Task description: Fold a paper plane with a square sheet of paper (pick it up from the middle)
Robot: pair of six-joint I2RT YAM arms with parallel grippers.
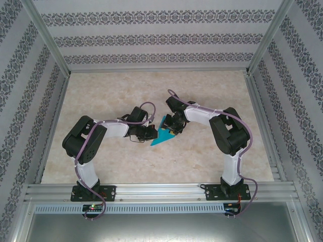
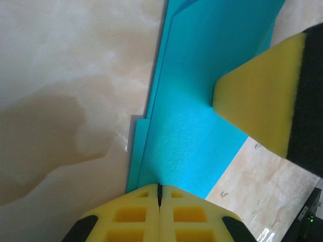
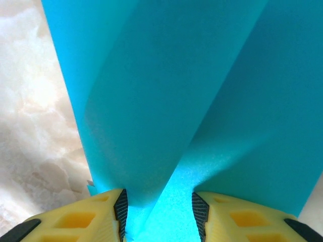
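Near the middle of the bench (image 1: 202, 91) lies the blue paper (image 1: 162, 135), folded over, with one sharp corner pointing to the near left. From above, the left hand (image 1: 150, 132) is at the left side of the paper and the right hand (image 1: 175, 127) is at the right side of the paper, both low down and close together. Seen from the left wrist, the paper (image 2: 202, 91) lies flat on the bench (image 2: 60, 75) in layers, and thin edges show one under the other along its left side. The left hand (image 2: 159, 189) is closed, its two yellow fingers (image 2: 131, 214) pushed tight together with their tips right at the near end of the paper; I cannot tell if a bit of paper is nipped between them. One yellow finger (image 2: 257, 101) of the right hand rests on top of the paper on its right side. Seen from the right wrist, the right hand (image 3: 159, 204) has its fingers (image 3: 75, 219) apart, and the paper (image 3: 166, 101) runs up through the gap between them, with one flap bent over another. The black pads (image 3: 120, 212) sit over the paper, which reaches out past them on both sides, but I cannot tell if they squeeze it
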